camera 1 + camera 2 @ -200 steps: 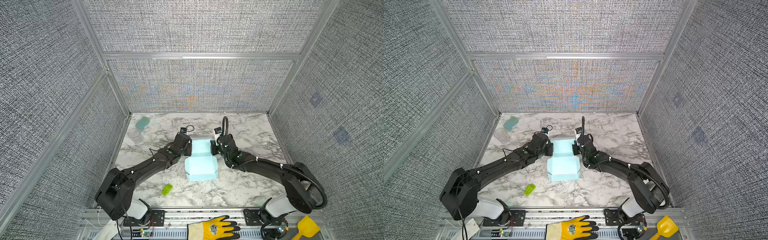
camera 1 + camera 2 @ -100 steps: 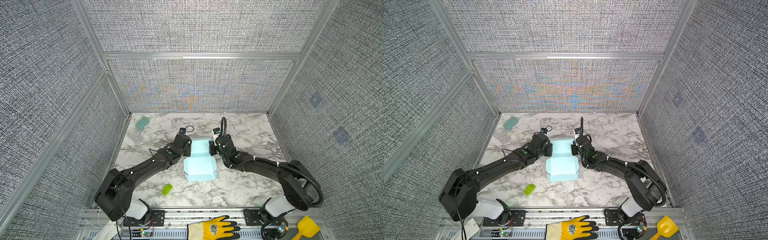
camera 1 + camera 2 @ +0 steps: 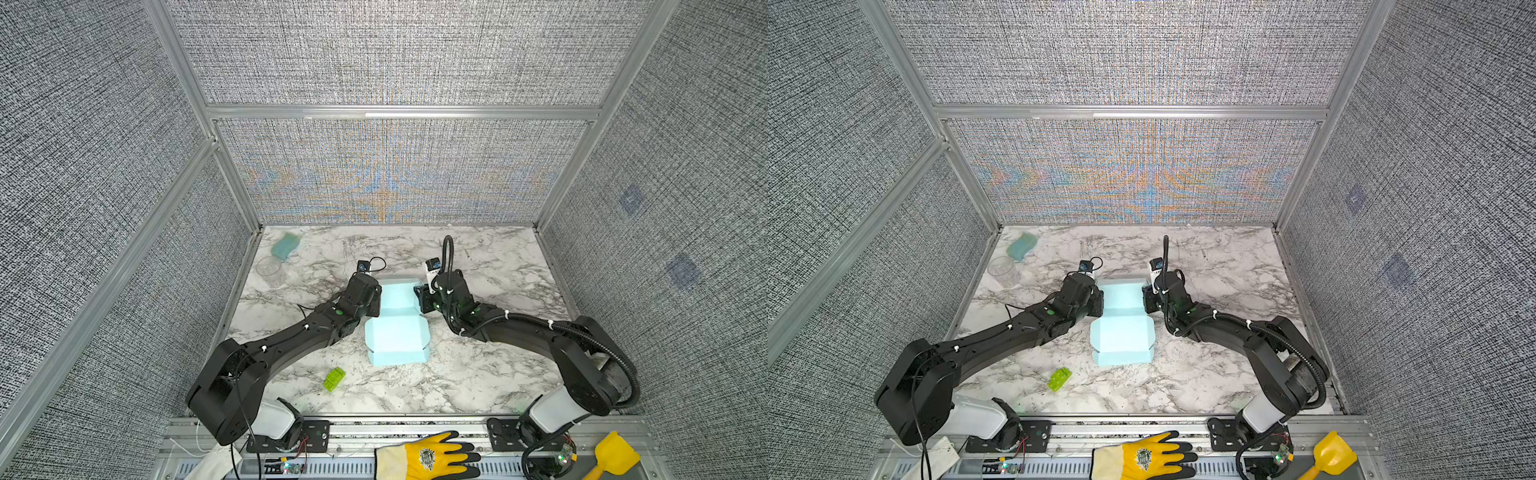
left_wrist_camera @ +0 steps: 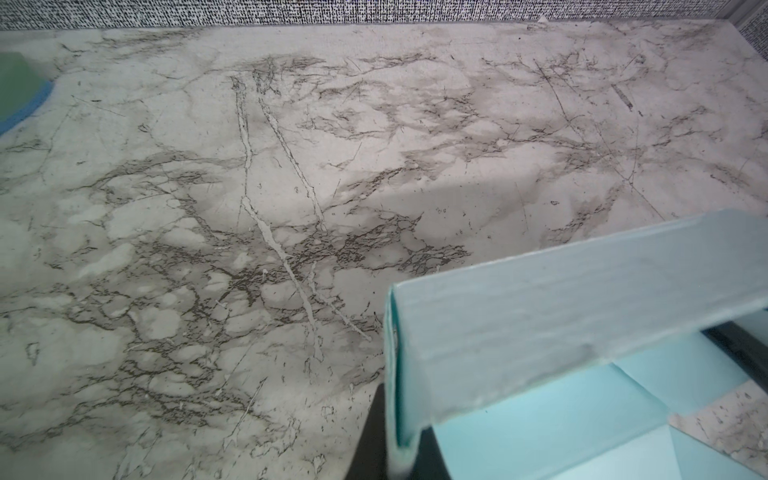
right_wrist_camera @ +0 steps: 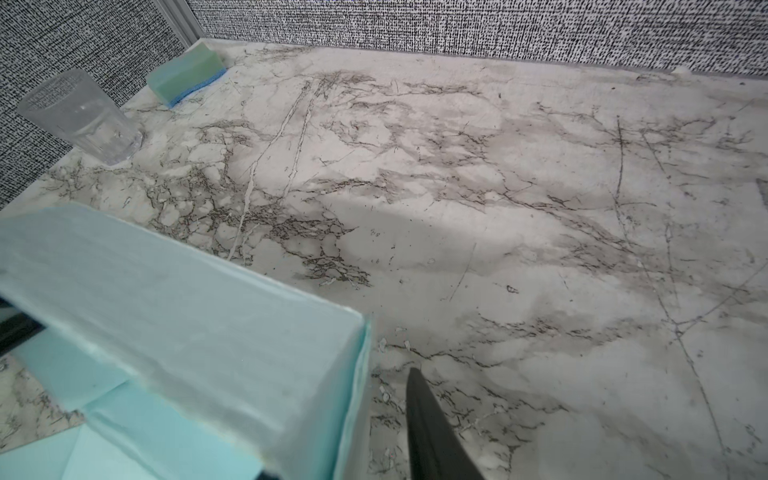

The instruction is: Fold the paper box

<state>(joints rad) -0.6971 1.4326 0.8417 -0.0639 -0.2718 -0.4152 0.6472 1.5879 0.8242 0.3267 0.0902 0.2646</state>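
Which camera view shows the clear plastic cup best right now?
The right wrist view: the clear plastic cup appears close and sharp, beside the green sponge block. In both top views the cup is only a small, faint outline. The left wrist view misses it entirely.

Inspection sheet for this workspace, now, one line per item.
Surface: marble table, veined; no spill seen.
Job's things: paper box mid-table, partly folded; far end's walls raised, near end still spread.
Clutter: sponge and cup at the far left corner; green brick near the front; glove and scoop on the front rail.
Grippers: left gripper shut on the box's side wall; right gripper open, its finger apart from the opposite wall.
Cables: hose arching over the right wrist; thin wire looped at the left wrist.
Surroundings: grey woven panels in a metal frame; nothing else seen.
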